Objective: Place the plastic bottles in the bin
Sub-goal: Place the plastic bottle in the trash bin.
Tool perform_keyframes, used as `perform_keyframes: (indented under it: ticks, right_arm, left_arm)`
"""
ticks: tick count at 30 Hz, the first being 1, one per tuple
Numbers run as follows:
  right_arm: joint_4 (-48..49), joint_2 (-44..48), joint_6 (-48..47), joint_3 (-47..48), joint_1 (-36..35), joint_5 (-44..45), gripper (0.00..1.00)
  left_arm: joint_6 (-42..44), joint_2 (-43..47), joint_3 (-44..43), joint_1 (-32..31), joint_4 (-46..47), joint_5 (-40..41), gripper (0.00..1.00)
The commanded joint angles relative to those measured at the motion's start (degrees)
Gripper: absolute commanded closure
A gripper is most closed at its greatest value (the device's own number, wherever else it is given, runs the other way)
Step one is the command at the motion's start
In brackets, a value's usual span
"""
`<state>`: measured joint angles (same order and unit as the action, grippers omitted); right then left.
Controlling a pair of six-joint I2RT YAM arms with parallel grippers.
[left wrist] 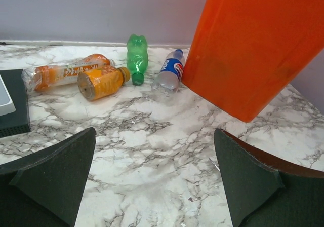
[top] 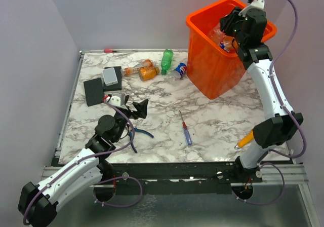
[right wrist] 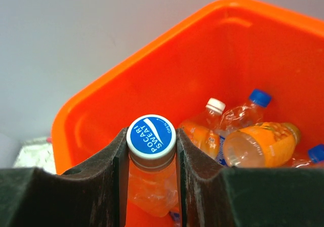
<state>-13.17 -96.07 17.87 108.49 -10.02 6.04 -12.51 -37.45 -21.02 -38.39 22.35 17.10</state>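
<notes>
Orange plastic forms the bin (top: pixel 212 72), which is set at the far right of the table (top: pixel 217 130). Over its mouth a blue-capped bottle (right wrist: pixel 151 171) is clamped by the right tool (right wrist: pixel 151 134) (several bottles (right wrist: pixel 258 145) are already lying inside). Four more bottles (left wrist: pixel 104 81) are left on the table beside the bin, and the left tool (left wrist: pixel 154 136) is held wide apart, facing them.
</notes>
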Motion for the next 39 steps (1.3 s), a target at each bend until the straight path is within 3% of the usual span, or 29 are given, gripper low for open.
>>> perform_keyframes:
  ticks: [1, 7, 10, 14, 18, 30, 39]
  right_arm:
    - [-2.79, -2.5, -3.86, 0.11, -2.19, -5.02, 1.0]
    - [-7.44, -5.11, -5.04, 2.67, -3.83, -5.24, 0.98]
    - [-7.84, -4.89, -4.86, 2.08, -3.86, -4.21, 0.82]
    - [-7.88, -3.87, -3.91, 2.5, -3.86, -3.74, 0.5]
    - [-8.41, -2.93, -2.55, 5.15, -3.86, -3.2, 0.34]
    - [-8.74, 4.79, 0.5, 8.45, -4.97, -4.65, 0.27]
    - [-8.06, 8.09, -1.76, 2.07, -5.8, 1.31, 0.28]
  left_arm:
    - [0.84, -0.69, -1.83, 0.04, -0.9, -0.13, 0.01]
    - [0.87, -1.86, -2.18, 0.01, -0.86, -0.73, 0.01]
    - [0.86, -2.14, -2.28, -0.02, -0.9, -1.01, 0.01]
    - [0.68, -2.51, -2.44, 0.01, -0.9, -1.45, 0.01]
    - [0.61, -2.86, -2.63, 0.01, -0.88, -1.83, 0.01]
    - [0.33, -2.95, -2.54, 0.01, -0.9, -1.99, 0.01]
    - [0.11, -2.98, -2.54, 0.02, -0.95, -2.42, 0.01]
